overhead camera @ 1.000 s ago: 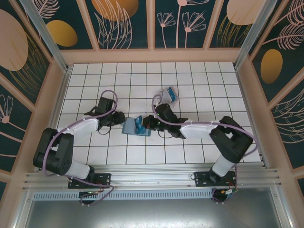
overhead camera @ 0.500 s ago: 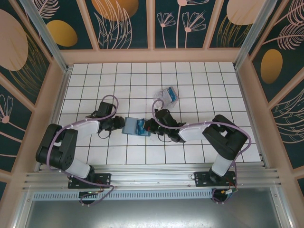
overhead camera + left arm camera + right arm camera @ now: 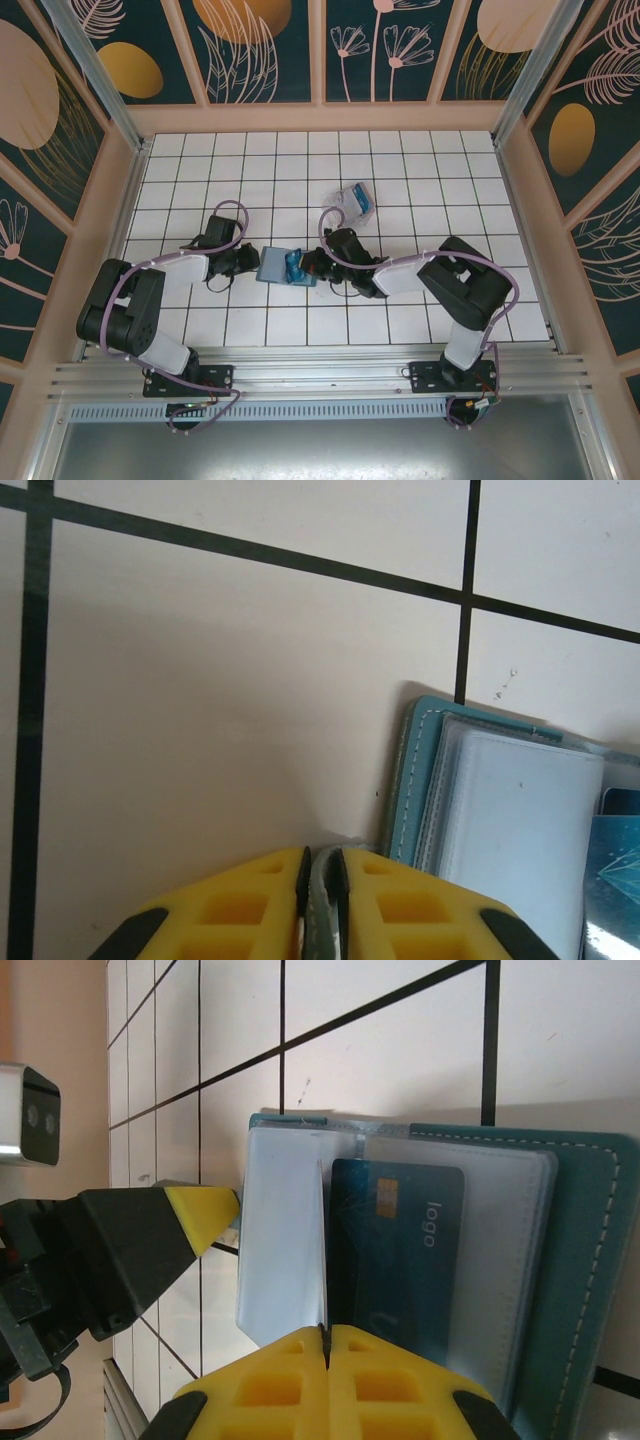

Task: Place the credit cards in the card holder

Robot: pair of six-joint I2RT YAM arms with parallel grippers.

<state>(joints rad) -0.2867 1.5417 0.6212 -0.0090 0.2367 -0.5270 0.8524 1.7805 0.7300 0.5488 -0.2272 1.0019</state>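
The card holder (image 3: 272,266) lies open on the desk (image 3: 400,180), a blue card (image 3: 395,1250) inside. The left pincer (image 3: 322,865) is beside its left edge; the right pincer (image 3: 327,1335), pressed together, meets a thin upright leaf (image 3: 322,1240).

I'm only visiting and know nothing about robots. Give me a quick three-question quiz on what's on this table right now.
1. True or false: the card holder lies folded shut on the table.
2. Pick one. The clear plastic box is: A) apart from the card holder, B) stacked on top of it, C) tucked inside it.
3. Fill in the blank: in the right wrist view, the dark blue credit card bears the printed word ____.

Key: 1 false, it lies open; 2 A; 3 logo.
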